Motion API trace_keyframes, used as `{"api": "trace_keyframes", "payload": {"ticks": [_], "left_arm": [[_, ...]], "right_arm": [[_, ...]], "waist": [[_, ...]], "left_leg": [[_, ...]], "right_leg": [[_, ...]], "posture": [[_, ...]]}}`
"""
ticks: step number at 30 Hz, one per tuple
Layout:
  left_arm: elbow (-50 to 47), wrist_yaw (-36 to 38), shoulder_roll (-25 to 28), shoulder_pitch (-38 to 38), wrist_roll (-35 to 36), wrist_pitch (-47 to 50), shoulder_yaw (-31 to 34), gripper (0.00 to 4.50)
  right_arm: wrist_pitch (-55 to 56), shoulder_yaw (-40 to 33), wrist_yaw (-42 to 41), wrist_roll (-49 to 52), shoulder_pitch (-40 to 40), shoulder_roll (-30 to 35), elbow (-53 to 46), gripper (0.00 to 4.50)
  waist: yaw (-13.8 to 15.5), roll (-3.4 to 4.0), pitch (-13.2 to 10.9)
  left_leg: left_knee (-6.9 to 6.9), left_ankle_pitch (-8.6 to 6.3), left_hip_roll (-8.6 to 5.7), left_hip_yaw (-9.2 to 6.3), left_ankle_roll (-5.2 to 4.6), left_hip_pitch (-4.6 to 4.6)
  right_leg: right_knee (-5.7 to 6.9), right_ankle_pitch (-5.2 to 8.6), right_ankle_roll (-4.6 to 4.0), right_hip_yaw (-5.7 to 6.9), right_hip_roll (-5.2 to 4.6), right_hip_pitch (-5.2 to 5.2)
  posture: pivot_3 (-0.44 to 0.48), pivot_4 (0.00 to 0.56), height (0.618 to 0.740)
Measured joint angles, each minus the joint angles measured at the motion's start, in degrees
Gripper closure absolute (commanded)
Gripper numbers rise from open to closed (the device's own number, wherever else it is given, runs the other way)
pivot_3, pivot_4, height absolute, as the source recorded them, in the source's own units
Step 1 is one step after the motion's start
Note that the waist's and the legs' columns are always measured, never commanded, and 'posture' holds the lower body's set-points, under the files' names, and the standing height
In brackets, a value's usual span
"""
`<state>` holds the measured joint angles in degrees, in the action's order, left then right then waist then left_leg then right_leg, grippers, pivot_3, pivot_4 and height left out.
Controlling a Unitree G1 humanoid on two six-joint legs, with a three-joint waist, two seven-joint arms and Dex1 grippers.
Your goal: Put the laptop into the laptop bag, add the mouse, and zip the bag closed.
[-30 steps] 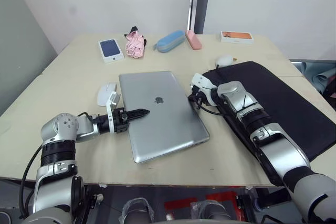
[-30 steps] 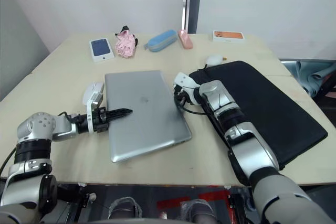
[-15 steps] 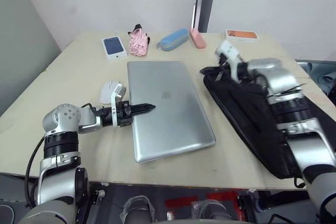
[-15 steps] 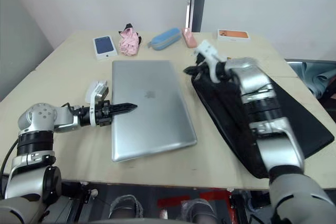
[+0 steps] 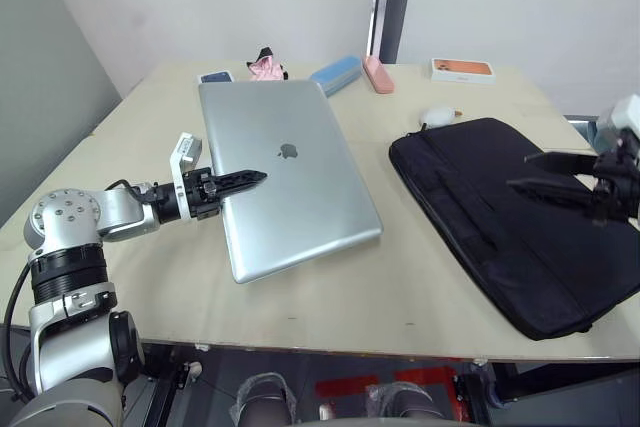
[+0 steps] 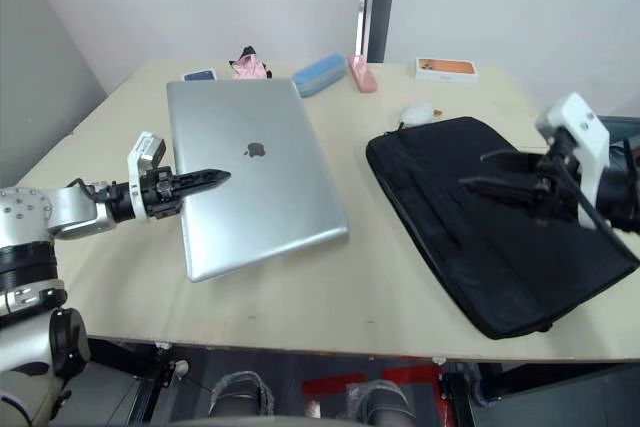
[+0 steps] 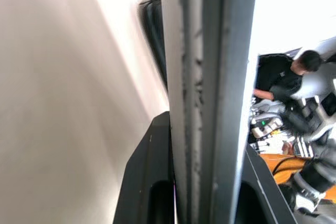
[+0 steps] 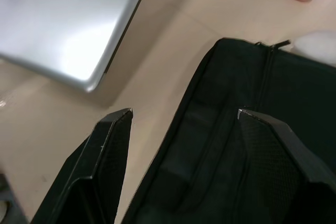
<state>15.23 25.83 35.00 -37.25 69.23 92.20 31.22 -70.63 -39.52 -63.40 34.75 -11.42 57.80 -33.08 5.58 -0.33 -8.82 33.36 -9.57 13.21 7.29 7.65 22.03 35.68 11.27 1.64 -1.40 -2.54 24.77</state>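
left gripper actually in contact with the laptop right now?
Touching. The left wrist view shows the laptop edge clamped between the two black fingers; in the head view the left gripper holds it raised.

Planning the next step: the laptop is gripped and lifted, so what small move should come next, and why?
Probably lower the open right tool to the laptop bag and part its opening. The left tool already holds the laptop tilted off the table, but the bag lies flat, its mouth not yet spread.
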Motion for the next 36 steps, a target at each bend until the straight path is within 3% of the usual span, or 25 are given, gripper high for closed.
{"api": "trace_keyframes", "payload": {"ticks": [5, 10, 14, 22, 36], "left_arm": [[1.0, -2.2, 0.4, 0.6, 3.5, 0.0, -2.9, 4.16], [1.4, -2.9, 0.0, 0.7, 4.3, 0.0, -5.2, 4.16], [1.2, -2.9, -0.4, 1.5, 4.3, 0.0, -6.6, 4.16], [-2.0, -4.0, -4.4, 4.5, 4.9, -0.1, -6.5, 4.16], [-3.2, -7.6, -7.2, 4.9, 6.7, -0.2, -5.4, 4.16]], "right_arm": [[2.2, 6.9, 9.3, -1.9, 4.2, -1.3, -6.1, 1.08], [4.0, 22.3, 25.2, -9.0, -3.9, -10.4, -2.4, 1.08], [6.0, 29.1, 30.6, -11.8, -4.1, -13.9, -0.1, 1.08], [9.5, 33.4, 35.9, -15.5, -4.7, -17.2, 7.5, 1.08], [8.7, 33.4, 36.4, -13.3, -7.2, -20.3, 7.9, 1.08]], "waist": [[0.0, 0.0, 0.0], [-0.4, 0.04, 0.0], [0.0, 0.04, 0.0], [-0.1, 0.04, 0.0], [-0.1, 0.04, 0.0]], "left_leg": [[0.1, 0.03, 0.0, -0.01, 0.02, 0.01], [0.1, 0.1, 0.0, 0.01, 0.15, 0.01], [-0.04, 0.1, -0.03, -0.06, 0.19, 0.11], [0.0, 0.1, -0.04, -0.14, 0.2, 0.13], [0.19, 0.1, -0.04, -0.13, 0.2, 0.06]], "right_leg": [[0.09, -0.01, 0.01, -0.01, -0.01, 0.02], [0.27, 0.01, 0.01, -0.04, 0.02, 0.13], [0.09, 0.01, 0.02, 0.07, 0.04, 0.11], [0.15, 0.0, 0.04, 0.13, 0.03, 0.09], [0.39, 0.0, 0.05, 0.07, 0.04, 0.07]], "posture": [[0.0, 0.15, 0.74], [0.0, 0.15, 0.74], [0.0, 0.15, 0.74], [0.0, 0.15, 0.74], [0.0, 0.15, 0.74]]}}
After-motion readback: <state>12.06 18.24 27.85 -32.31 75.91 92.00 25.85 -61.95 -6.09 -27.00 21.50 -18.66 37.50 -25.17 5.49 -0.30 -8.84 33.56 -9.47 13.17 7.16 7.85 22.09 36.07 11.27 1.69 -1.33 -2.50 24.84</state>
